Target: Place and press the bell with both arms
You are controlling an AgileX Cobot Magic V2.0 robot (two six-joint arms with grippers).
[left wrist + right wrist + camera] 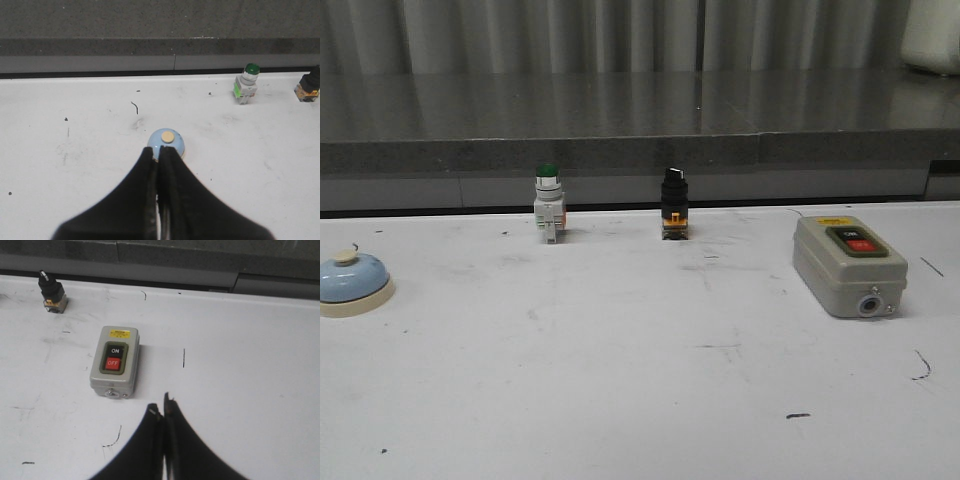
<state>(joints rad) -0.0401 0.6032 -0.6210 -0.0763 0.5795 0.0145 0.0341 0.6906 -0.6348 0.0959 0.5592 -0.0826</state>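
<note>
- Here the bell (353, 282) sits on the left part of the desk.
- Left gripper (159, 161) is pressed together, just short of the bell.
- Right gripper (161, 409) is pressed together, near the switch box (114, 360).

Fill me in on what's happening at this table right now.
Nothing is being held yet. The bell sits untouched on the left part of the table, and the left gripper, closed and empty, hangs just short of it. The right gripper, also closed and empty, hangs near the grey switch box. A green-capped push button and a black selector switch stand along the back.
</note>
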